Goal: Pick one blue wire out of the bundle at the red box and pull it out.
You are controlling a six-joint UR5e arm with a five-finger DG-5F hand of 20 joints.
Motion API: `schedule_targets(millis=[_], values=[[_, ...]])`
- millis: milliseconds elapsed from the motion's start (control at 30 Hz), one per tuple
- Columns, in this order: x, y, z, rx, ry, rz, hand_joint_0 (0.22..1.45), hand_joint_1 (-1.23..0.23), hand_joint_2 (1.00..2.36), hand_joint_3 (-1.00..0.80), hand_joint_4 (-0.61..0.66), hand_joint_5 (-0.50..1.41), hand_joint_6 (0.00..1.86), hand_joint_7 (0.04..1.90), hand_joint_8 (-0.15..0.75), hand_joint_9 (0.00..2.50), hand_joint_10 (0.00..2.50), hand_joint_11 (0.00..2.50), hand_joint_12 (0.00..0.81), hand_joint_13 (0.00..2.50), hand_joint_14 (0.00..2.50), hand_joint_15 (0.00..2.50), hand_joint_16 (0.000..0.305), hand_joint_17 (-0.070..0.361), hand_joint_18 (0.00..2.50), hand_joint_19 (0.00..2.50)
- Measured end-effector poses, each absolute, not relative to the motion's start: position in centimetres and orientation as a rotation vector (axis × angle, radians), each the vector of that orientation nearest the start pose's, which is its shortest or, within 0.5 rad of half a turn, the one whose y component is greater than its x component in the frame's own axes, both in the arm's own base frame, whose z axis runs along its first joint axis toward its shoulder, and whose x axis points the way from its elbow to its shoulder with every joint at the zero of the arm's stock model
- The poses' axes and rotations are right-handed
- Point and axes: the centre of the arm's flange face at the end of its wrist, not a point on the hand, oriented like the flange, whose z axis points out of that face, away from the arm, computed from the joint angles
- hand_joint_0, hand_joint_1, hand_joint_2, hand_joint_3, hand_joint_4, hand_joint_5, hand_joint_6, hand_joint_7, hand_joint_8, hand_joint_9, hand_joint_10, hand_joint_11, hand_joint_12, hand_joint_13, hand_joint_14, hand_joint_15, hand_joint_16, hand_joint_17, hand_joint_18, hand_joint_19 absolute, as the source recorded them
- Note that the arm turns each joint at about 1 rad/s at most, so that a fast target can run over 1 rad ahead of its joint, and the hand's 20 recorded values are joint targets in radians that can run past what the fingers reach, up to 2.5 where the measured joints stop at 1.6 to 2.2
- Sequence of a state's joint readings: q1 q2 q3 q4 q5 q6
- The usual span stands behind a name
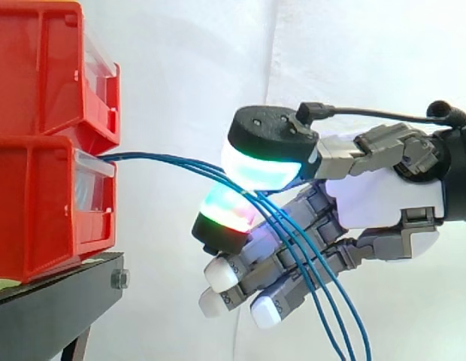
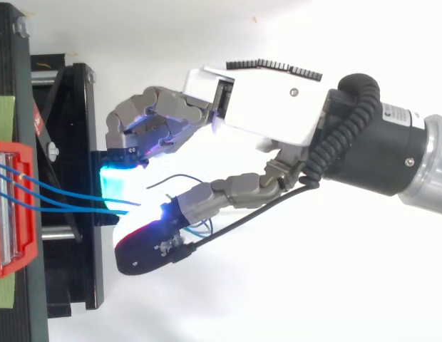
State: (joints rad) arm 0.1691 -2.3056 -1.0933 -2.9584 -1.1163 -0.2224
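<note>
The robot hand [image 1: 383,192] stood at the right of the frame, closed in a narrow pinch on the blue wires [image 1: 165,159]. Its thumb pad [image 1: 263,169], glowing white and green, sat just above a fingertip [image 1: 227,210] glowing green and red, and the wires ran through the slim gap between them. The other fingers were curled under at lower centre, probably to keep them clear of the bundle. I could not tell whether the pinch held a single wire or several, which matters because the task asks for just one.

The wires came out at the left of the frame, from the gap between the two stacked red boxes [image 1: 37,203] on a black stand [image 1: 52,301]. Their long axis ran nearly level from left to right, from the boxes to the pinch. Past the pads they bent and hung toward the lower right corner, in front of the curled fingers, apparently as slack tails drooping under their own weight.

In the top view the wires [image 2: 64,196] crossed rightward from the red boxes [image 2: 27,242] at the left edge, over the stand [image 2: 71,107], and converged at a cyan pad [image 2: 117,185]. The robot hand [image 2: 278,107] faced the boxes along that line, so a straight pull to the right would likely follow the wires' own direction.
</note>
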Motion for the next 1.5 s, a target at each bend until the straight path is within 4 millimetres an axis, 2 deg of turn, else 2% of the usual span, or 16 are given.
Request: schedule_targets(millis=[33,133,233,333,633,1133,1500], values=[[76.53,-4.9,27.22,1.218,1.18,0.782,0.53,-0.67,1.0,-0.5,0.26,-0.2,0.86,1.04,0.364,0.75,0.01,0.52,0.454,0.47,0.0,0.16,0.062,0.14,0.65,0.43],[76.53,-4.91,27.21,1.22,1.179,0.783,0.59,-0.61,1.0,-0.49,0.25,-0.2,0.86,1.07,0.357,0.76,0.01,0.52,0.441,0.46,0.01,0.15,0.059,0.134,0.63,0.45],[76.53,-4.92,27.23,1.224,1.174,0.787,0.62,-0.66,1.01,-0.38,0.24,-0.2,0.86,1.08,0.36,0.75,0.01,0.51,0.441,0.46,0.01,0.16,0.059,0.133,0.63,0.45],[76.53,-4.94,27.23,1.231,1.169,0.791,0.63,-0.71,1.01,-0.34,0.25,-0.21,0.87,1.06,0.358,0.75,0.01,0.52,0.441,0.46,0.01,0.16,0.059,0.134,0.63,0.45],[76.53,-4.92,27.25,1.237,1.164,0.798,0.63,-0.77,1.0,-0.43,0.25,-0.21,0.87,1.05,0.357,0.74,0.01,0.53,0.44,0.47,0.01,0.16,0.059,0.133,0.64,0.44],[76.53,-4.94,27.27,1.238,1.163,0.797,0.62,-0.7,1.02,-0.28,0.23,-0.2,0.87,1.09,0.36,0.75,0.01,0.52,0.441,0.46,0.01,0.16,0.059,0.134,0.63,0.46],[76.55,-4.89,27.3,1.237,1.162,0.798,0.63,-0.75,1.02,-0.22,0.16,-0.19,0.86,1.11,0.362,0.79,0.02,0.53,0.438,0.47,0.01,0.16,0.059,0.133,0.63,0.45]])
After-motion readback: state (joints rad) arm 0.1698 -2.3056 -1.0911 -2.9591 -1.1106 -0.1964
